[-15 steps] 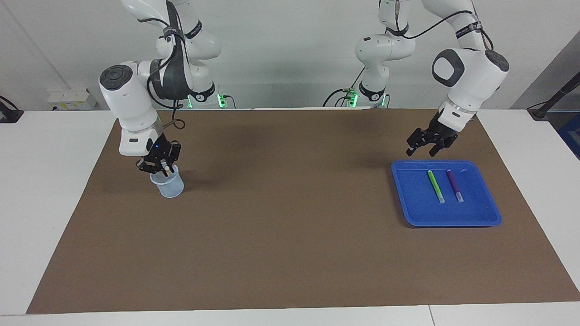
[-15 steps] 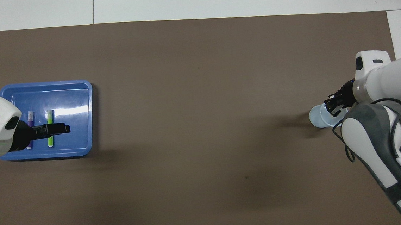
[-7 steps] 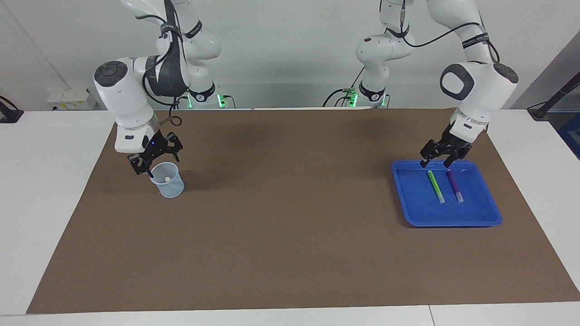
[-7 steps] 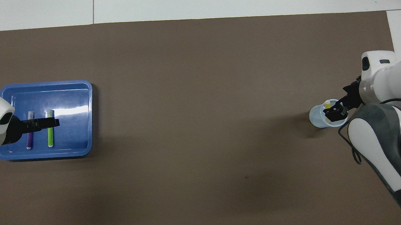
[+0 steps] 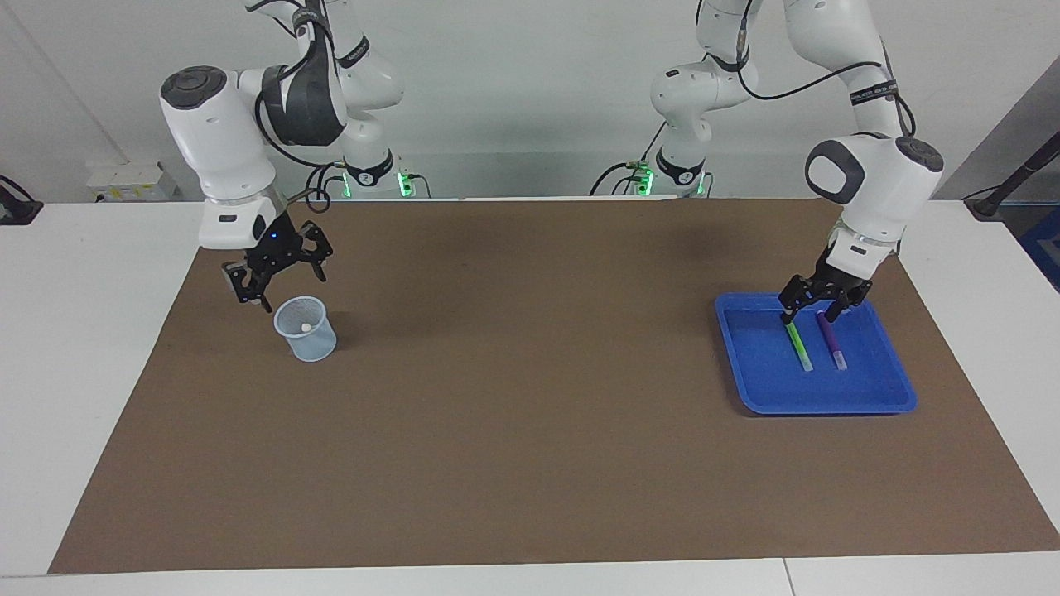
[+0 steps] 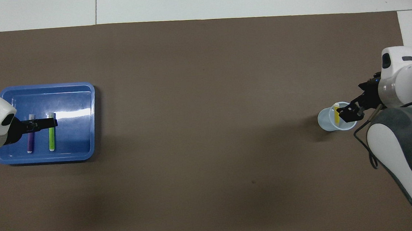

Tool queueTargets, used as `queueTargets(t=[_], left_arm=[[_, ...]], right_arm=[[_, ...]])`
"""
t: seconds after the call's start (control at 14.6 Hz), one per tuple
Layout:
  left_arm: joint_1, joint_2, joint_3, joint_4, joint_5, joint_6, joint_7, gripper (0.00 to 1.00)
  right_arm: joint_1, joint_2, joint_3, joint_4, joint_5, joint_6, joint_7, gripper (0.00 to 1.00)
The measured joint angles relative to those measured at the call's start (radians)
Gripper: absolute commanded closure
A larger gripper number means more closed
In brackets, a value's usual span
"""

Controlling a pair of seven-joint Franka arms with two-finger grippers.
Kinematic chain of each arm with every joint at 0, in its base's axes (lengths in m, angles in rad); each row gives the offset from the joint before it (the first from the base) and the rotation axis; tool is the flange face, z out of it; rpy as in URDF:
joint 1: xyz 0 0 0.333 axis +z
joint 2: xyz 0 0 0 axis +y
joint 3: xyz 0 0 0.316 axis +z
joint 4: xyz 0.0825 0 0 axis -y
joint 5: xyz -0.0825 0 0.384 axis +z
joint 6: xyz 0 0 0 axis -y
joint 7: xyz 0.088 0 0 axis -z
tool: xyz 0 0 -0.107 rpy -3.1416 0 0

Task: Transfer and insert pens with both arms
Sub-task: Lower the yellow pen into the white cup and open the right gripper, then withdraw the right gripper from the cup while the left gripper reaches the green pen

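No text is readable; the black bands on the arms may carry lettering, too small to read.

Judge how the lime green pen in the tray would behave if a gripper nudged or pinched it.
The lime green pen looks slim and round, lying flat in the blue tray, so a sideways nudge would probably roll it toward the purple pen beside it. It appears straight and rigid, so it likely lifts without bending. Its smooth barrel might slip in a loose pinch.

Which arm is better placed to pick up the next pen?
Left. The left gripper hangs open over the blue tray, above the green pen; the right gripper is beside the cup.
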Motion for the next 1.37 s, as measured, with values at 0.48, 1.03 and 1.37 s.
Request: queueTargets(t=[0.48,1.03,1.37], left_arm=[[0.024,0.11,0.0,0.056,0.029,0.069,0.021,0.05],[0.031,0.203,-0.008,0.094,0.03,0.144,0.033,0.08],[0.031,0.225,-0.016,0.105,0.03,0.154,0.034,0.13]], right_arm=[[0.09,0.021,0.006,0.107,0.161,-0.124,0.415,0.0],[0.191,0.033,0.01,0.128,0.335,-0.127,0.961,0.0],[0.212,0.034,0.01,0.128,0.337,-0.119,1.078,0.0]])
